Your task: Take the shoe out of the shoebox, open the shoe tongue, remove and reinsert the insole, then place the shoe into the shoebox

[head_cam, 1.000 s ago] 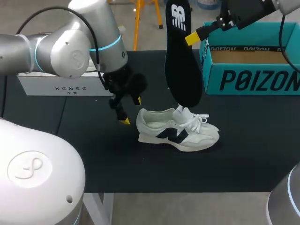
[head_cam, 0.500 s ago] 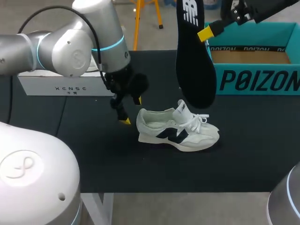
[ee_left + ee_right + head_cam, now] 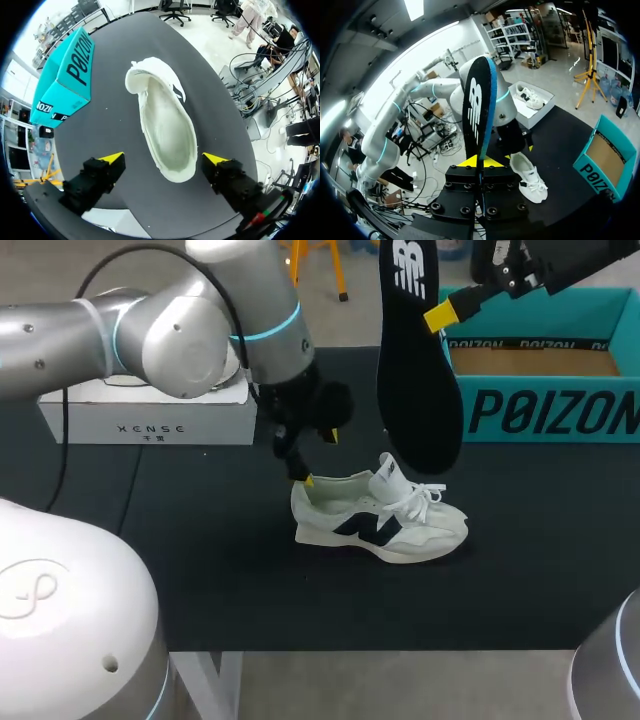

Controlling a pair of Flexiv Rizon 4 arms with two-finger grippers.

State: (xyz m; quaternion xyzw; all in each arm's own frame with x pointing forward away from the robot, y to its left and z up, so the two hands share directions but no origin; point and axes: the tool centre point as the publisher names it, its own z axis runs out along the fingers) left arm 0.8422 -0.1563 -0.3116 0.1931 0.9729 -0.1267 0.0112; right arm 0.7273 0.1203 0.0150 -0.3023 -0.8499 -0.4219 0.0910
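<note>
Behind left arm [image 3: 170,330], white box [image 3: 140,420]

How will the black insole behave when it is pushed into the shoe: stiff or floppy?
Probably fairly stiff: the insole is nearly straight in the right gripper, pinched at one edge. It looks thin, so likely light, and it may bend against the shoe.

Shoebox [image 3: 540,410] behind & R of shoe [image 3: 380,520]; insole [image 3: 415,370] above shoe.
</note>
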